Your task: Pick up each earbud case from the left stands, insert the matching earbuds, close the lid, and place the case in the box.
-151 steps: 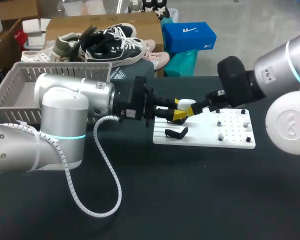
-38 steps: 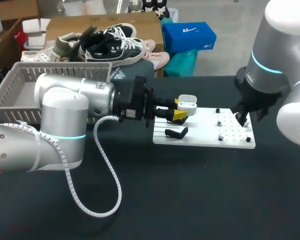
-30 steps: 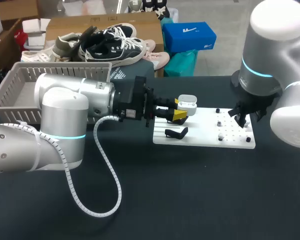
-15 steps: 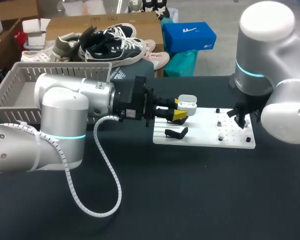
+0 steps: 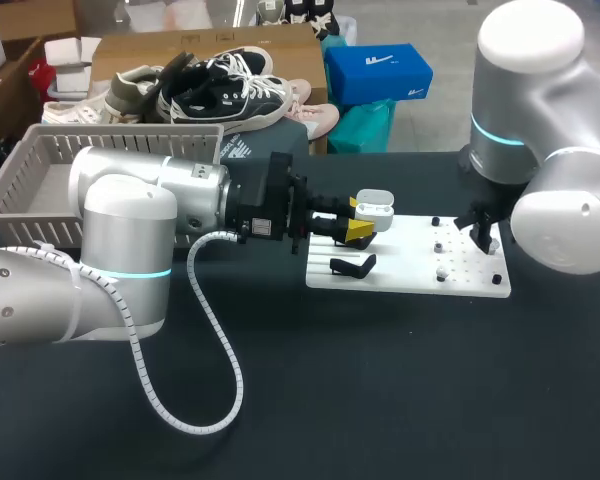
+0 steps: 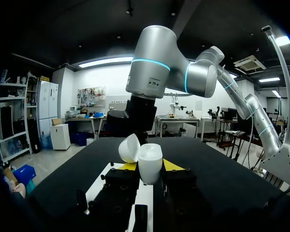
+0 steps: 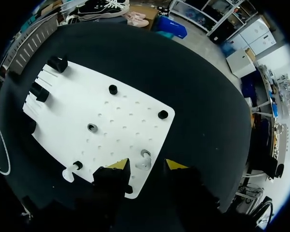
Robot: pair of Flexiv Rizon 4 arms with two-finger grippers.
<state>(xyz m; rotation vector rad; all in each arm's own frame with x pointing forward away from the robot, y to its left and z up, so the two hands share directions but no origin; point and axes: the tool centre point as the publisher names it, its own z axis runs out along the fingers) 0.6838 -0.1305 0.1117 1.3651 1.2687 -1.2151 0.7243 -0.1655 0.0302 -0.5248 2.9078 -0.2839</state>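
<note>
A white earbud case (image 5: 373, 209) with its lid up is held over the far-left part of the white board (image 5: 410, 275); my left gripper (image 5: 359, 229) is shut on it. The left wrist view shows the case (image 6: 150, 163) upright between the yellow tips of the left gripper (image 6: 150, 167), with the lid (image 6: 127, 147) tilted back. My right gripper (image 5: 483, 233) points down at the board's right part. In the right wrist view the right gripper (image 7: 147, 165) stands open, straddling a small earbud (image 7: 143, 161) on the board (image 7: 67, 113). Another earbud (image 7: 92, 127) sits farther along.
A black stand (image 5: 352, 266) lies on the board's left part, and small black pegs (image 7: 163, 114) dot its right part. A grey slatted basket (image 5: 40, 180) stands at the table's back left. A white cable (image 5: 215, 350) loops over the dark tabletop.
My right arm has shifted to the right and down over the board's right part, and its fingers have drawn much closer together. The left arm and the case have stayed still.
</note>
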